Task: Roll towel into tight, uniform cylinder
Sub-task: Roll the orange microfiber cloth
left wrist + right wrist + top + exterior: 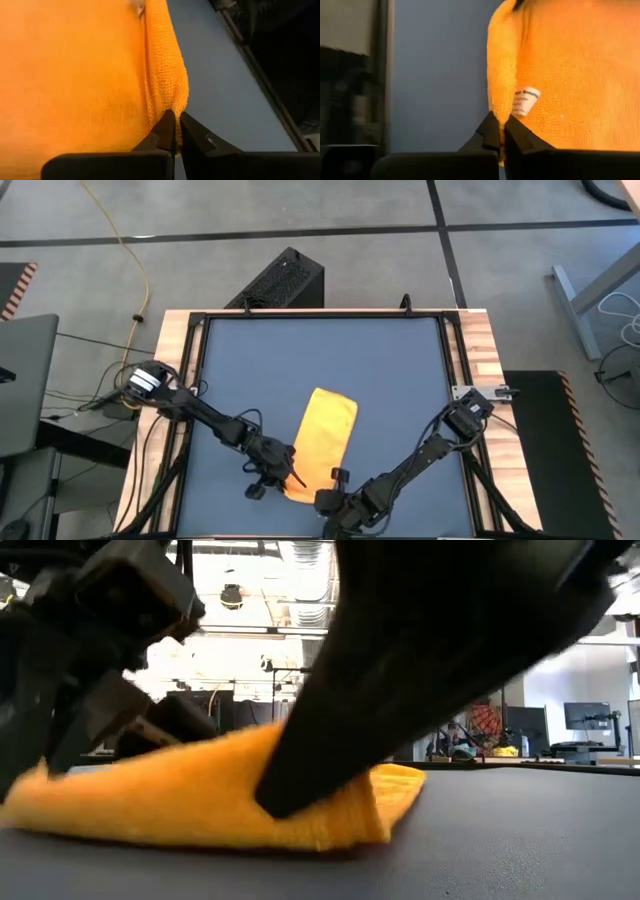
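Observation:
The yellow towel lies on the dark blue tabletop as a long folded strip, running from the middle toward the near edge. My left gripper is shut on the left corner of the strip's near end. My right gripper is shut on its right corner. A small white tag sits on the towel just beyond my right fingers. In the low view the towel rests on the table under both grippers. My left gripper pinches a thick folded edge of the towel between its two fingertips, at the left corner of the near end. The fingers slant down from the table's left. The rest of the towel lies on the table. My right gripper pinches the raised folded edge of the towel between its two fingertips, at the right corner of the near end, beside the tag. The fingers slant down from the table's right. The cloth beyond them lies flat on the table.
A wooden frame borders the tabletop. Bare blue surface lies on the far side and to both sides of the towel. The near edge is close behind both grippers. A black box stands on the floor beyond the far edge.

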`<state>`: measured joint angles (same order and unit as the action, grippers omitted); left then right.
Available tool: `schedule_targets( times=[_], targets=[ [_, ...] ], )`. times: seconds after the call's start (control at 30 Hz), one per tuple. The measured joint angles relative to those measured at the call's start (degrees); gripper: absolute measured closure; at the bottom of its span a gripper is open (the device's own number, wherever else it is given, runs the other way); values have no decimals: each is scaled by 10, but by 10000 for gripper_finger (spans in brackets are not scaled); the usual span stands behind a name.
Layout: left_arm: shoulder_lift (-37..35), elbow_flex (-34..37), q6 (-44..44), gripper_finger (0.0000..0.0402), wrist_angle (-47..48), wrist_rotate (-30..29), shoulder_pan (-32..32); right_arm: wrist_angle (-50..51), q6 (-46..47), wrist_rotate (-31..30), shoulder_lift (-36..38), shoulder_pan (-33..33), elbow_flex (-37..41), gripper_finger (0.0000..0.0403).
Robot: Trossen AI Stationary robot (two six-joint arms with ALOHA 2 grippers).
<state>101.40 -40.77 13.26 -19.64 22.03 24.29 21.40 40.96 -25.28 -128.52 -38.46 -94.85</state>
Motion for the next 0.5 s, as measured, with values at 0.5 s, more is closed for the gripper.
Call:
schedule_targets(
  times=[0.5],
  targets=[
    [-1, -1, 73, 402, 46, 33, -35, 9, 267, 13, -2, -3, 1, 381]
  ],
)
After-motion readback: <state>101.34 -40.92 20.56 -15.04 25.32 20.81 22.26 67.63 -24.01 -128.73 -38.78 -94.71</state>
